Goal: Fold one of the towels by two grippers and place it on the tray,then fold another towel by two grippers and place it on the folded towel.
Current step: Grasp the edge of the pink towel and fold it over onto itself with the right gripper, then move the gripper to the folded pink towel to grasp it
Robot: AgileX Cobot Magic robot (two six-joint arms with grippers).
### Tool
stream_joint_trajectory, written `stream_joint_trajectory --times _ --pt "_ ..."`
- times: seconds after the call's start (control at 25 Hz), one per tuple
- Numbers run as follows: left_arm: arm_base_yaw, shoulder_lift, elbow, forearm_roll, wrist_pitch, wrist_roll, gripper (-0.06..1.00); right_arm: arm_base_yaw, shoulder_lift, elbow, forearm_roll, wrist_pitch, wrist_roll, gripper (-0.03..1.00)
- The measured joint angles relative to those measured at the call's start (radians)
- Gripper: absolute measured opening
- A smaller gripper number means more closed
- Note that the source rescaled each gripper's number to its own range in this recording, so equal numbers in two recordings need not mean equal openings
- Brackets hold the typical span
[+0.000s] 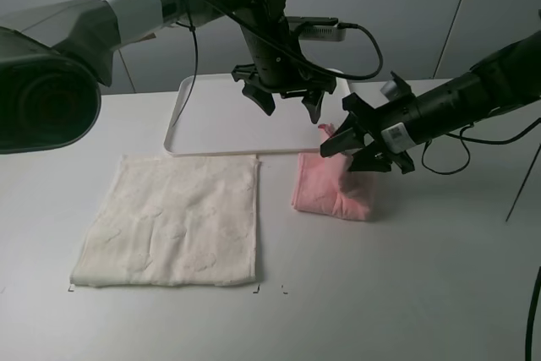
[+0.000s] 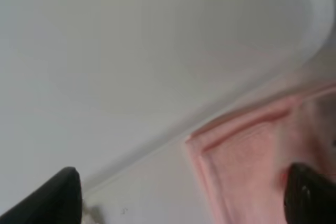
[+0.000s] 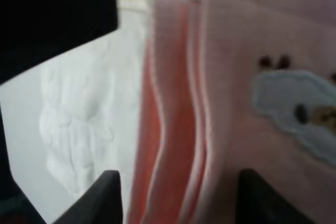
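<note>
1. At right hand (image 1: 338, 137): stands half parted, straddles upturned folds of pink towel (image 1: 334, 192).
2. At left hand (image 1: 287, 101): gapes wide, holds nothing, hovers over tray (image 1: 220, 124).
3. Pink towel: lies bunched on counter (image 1: 406, 276), just outside tray's corner.
4. Cream-white towel (image 1: 173, 221): lies flat beside it.

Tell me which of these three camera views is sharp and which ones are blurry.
Exterior high view: evenly lit and sharp on the pink towel and cream-white towel, with only soft shadows. Left wrist view: soft throughout, the rim of the tray smeared. Right wrist view: too close, so the pink towel's folds and the right fingers are out of focus.
</note>
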Motion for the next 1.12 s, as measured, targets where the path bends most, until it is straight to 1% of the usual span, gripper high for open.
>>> stream_joint_trajectory --times 0.12,0.24,0.52,0.64,0.72,0.76,0.84,1.04,1.12 --pt "0.0 0.0 0.0 -0.002 0.0 0.011 0.98 0.034 0.0 0.0 0.01 0.012 -0.022 0.53" --pt "0.005 0.0 0.0 -0.011 0.0 0.017 0.98 0.014 0.0 0.0 0.008 0.01 -0.027 0.53" --pt "0.018 0.0 0.0 -0.029 0.008 0.024 0.98 -0.144 0.0 0.0 -0.006 0.046 -0.017 0.53" --pt "0.019 0.0 0.0 -0.029 0.008 0.024 0.98 -0.206 0.0 0.0 -0.066 0.039 0.013 0.55" --pt "0.019 0.0 0.0 -0.031 0.008 0.025 0.98 -0.222 0.0 0.0 -0.129 0.018 0.045 0.58" --pt "0.019 0.0 0.0 -0.031 0.008 0.025 0.98 -0.222 0.0 0.0 -0.163 0.003 0.057 0.6" --pt "0.019 0.0 0.0 -0.031 0.008 0.028 0.98 -0.217 0.0 0.0 -0.191 -0.02 0.075 0.61" --pt "0.019 0.0 0.0 -0.031 0.008 0.028 0.98 -0.169 0.0 0.0 -0.21 -0.085 0.079 0.61" --pt "0.019 0.0 0.0 -0.031 0.008 0.028 0.98 -0.157 0.0 0.0 -0.213 -0.114 0.1 0.61"
